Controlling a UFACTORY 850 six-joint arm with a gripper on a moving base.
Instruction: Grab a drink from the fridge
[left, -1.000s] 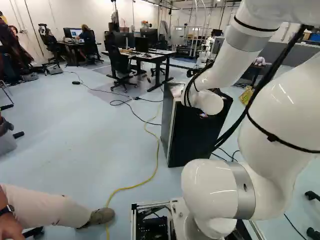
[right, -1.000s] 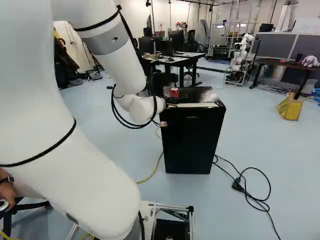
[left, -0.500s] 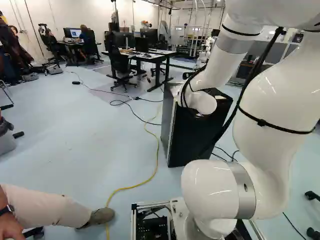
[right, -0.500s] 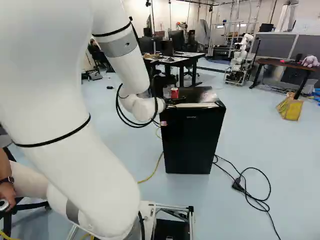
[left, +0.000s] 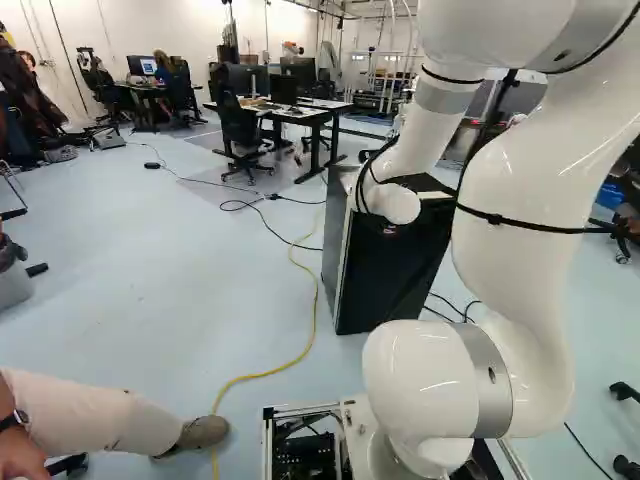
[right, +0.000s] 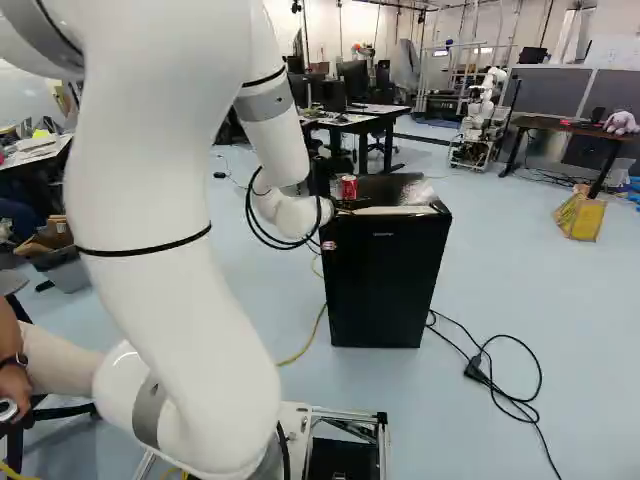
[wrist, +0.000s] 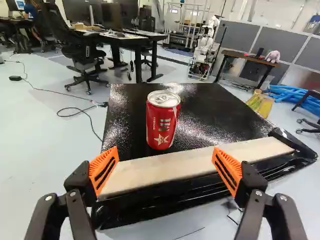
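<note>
- The tool (right: 346, 204) stands open, fingers apart.
- A red soda can (wrist: 162, 122) stands upright on the black mini fridge (right: 385, 285), at the tool's twelve o'clock.
- A pale strip (wrist: 167, 167) lies at the can's six o'clock.

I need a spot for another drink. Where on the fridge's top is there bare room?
The widest bare patch on the fridge lies between the red can and the edge towards the yellow object. A narrower one borders the can's other side, towards the office chair. It is crowded where can, pale strip and open gripper come close together.
</note>
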